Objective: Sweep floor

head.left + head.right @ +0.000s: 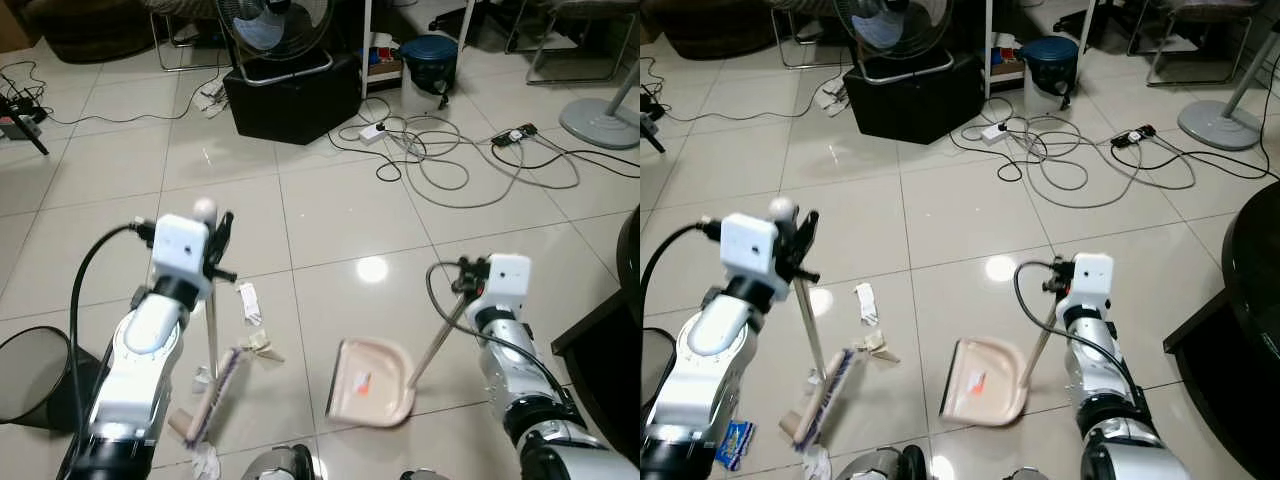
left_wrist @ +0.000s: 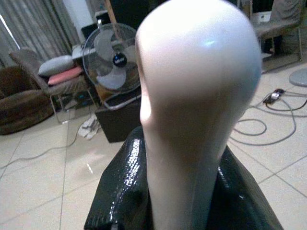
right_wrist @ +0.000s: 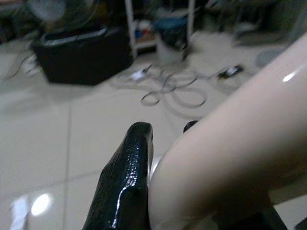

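No text, label, brand, number or sign can be read in any of the views. The pink dustpan [image 1: 372,383] carries a small orange-red mark on its inside, too small to tell whether it is lettering. The blue packet [image 1: 733,444] on the floor by the left arm has printing that is too small and blurred to read. The dark hub of the fan [image 2: 118,59] shows a pale spot that may be a badge, but nothing legible. The crumpled white wrappers [image 1: 249,302] on the tiles show no readable print.
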You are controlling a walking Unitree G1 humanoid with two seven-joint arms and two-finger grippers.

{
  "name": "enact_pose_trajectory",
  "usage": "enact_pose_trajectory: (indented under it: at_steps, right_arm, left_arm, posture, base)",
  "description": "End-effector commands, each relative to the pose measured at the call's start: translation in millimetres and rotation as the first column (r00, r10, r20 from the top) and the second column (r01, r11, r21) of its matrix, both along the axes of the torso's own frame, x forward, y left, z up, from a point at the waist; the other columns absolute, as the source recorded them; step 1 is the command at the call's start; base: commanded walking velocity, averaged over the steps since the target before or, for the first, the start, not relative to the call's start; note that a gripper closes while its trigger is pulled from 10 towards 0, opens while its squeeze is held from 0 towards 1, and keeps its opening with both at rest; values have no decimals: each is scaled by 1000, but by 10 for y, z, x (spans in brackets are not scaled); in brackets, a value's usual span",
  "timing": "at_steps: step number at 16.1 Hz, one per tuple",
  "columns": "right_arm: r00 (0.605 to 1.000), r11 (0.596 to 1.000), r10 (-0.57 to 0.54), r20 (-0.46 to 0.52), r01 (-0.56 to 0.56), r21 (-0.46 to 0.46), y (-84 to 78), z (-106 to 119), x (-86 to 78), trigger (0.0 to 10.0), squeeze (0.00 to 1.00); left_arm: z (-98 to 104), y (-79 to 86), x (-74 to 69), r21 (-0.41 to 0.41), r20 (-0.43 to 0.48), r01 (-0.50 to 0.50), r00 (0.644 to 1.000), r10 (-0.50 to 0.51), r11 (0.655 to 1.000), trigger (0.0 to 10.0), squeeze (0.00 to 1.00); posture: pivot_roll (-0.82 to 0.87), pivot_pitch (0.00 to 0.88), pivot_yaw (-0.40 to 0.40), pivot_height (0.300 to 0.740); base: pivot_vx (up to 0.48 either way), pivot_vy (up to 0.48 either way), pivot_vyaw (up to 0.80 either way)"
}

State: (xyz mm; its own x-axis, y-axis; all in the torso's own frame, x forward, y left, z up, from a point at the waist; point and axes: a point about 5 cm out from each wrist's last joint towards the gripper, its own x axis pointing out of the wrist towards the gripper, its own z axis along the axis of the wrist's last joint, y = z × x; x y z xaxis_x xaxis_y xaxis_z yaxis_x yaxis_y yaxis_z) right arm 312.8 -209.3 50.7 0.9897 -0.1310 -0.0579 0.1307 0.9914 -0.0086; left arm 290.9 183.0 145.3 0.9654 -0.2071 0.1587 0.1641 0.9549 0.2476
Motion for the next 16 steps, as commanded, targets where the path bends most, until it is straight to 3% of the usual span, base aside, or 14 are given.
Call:
enact_pose_trajectory:
  at_steps: [1,4,10,12,13,16]
  right_arm:
    - [995,998,-57,83,58,-7,-46,127,25,0,0]
    - [978,991,-120,172,128,-37,-48,289,39,0,0]
    - [969,995,-66,239,81,-54,7,537,100,0,0]
    - [980,1000,6,199,-2,-19,68,544,123,0,0]
    - [977,994,100,188,-107,25,143,593,130,0,0]
    - [933,957,259,250,-284,66,205,824,134,0,0]
  left_arm:
    - [65,21,26,2,38,-3,999,3,1000,10000,0]
    - [113,-7,112,-54,49,8,999,-5,999,10000,0]
    - [98,52,150,-78,34,-37,999,39,996,10000,0]
    - [108,75,165,-60,21,-58,998,60,996,10000,0]
    - [156,84,169,-46,30,-67,997,68,997,10000,0]
    - [234,97,176,-29,44,-80,996,81,996,10000,0]
  posture:
    - [-21,61,86,740]
    - [-41,45,81,740]
    - [-47,17,72,740]
    - [-44,17,66,740]
    - [-42,19,62,740]
    - [-44,23,55,740]
  base:
    - [0,0,0]
    - [0,0,0]
    - [0,0,0]
    - [0,0,0]
    - [0,0,0]
    - [0,0,0]
